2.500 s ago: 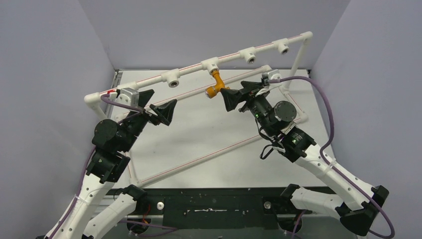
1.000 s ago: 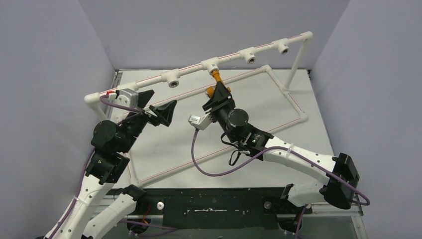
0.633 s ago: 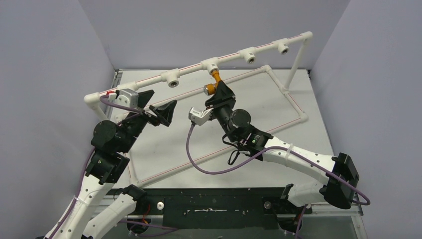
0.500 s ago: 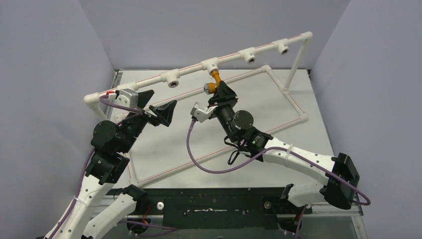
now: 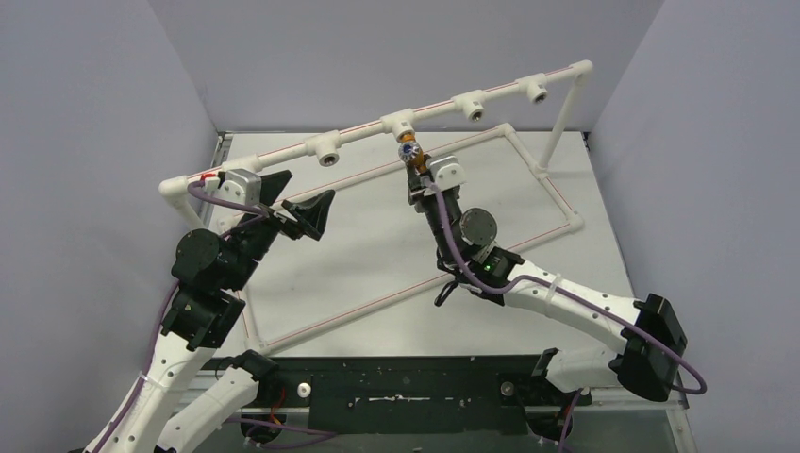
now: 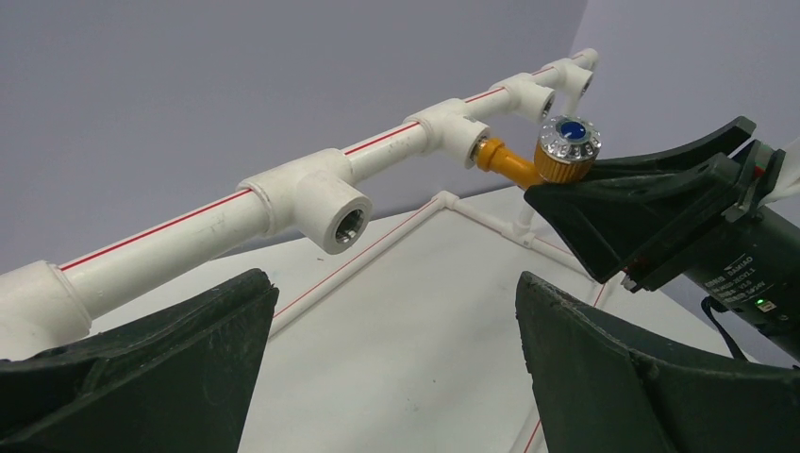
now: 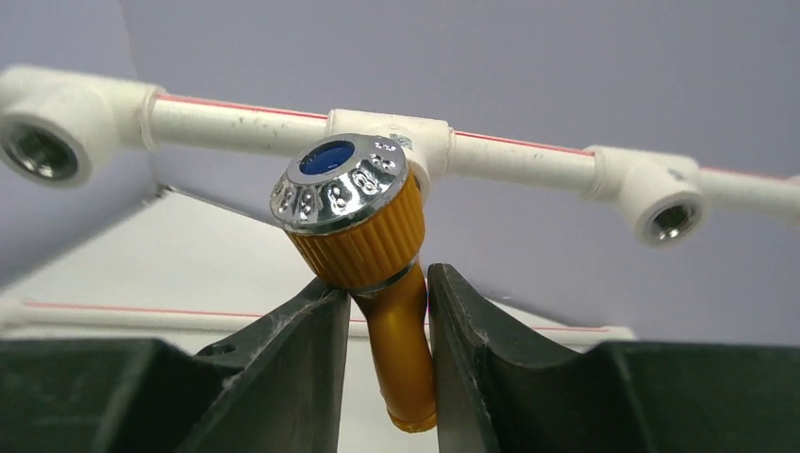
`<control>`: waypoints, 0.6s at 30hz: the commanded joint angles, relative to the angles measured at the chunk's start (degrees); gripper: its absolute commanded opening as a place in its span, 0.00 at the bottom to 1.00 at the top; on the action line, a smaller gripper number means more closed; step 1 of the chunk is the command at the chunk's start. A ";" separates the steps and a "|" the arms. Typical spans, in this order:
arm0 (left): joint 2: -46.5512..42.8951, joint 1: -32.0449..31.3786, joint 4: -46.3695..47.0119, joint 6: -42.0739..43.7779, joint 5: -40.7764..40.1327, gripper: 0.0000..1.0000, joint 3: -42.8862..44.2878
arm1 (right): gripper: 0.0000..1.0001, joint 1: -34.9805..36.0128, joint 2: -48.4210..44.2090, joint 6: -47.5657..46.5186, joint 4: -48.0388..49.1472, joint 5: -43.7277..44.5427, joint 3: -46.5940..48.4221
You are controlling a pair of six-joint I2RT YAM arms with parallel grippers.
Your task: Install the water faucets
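The orange-brass water faucet (image 5: 408,151) hangs from the middle tee (image 5: 398,123) of the raised white pipe rail (image 5: 358,134), its threaded end in the socket. Its silvery round cap with a blue centre (image 7: 338,184) faces up toward the camera. My right gripper (image 5: 416,175) is shut on the faucet's bent spout (image 7: 401,349), one finger on each side just below the ribbed knob. My left gripper (image 5: 304,193) hovers open and empty to the left, below the rail. From the left wrist view the faucet (image 6: 528,165) shows past the right arm's dark finger (image 6: 651,212).
Open tee sockets sit on the rail to the left (image 5: 327,151) and right (image 5: 472,104), (image 5: 535,90) of the faucet. A white pipe frame with red lines (image 5: 566,222) lies flat on the table. Grey walls close in on three sides.
The right wrist has rolled while gripping the faucet, turning it about its threaded end. The cap swung from pointing left to facing up. The left arm stayed still.
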 commanded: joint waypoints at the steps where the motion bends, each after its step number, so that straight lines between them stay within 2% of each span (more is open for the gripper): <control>1: -0.48 -0.36 1.60 -0.31 0.20 0.97 2.25 | 0.00 -1.76 -1.92 35.11 10.80 6.03 -2.18; 7: -0.31 -0.45 1.61 -0.33 0.07 0.97 2.25 | 0.00 -8.09 -3.08 67.28 5.14 4.85 -4.23; 13: -0.13 -0.45 1.53 -0.40 0.13 0.97 2.24 | 0.00 -8.76 -3.37 88.27 0.10 3.66 -4.78; 18: 0.00 -0.45 1.55 -0.40 0.15 0.97 2.26 | 0.00 -8.84 -3.45 98.65 -5.06 2.47 -3.39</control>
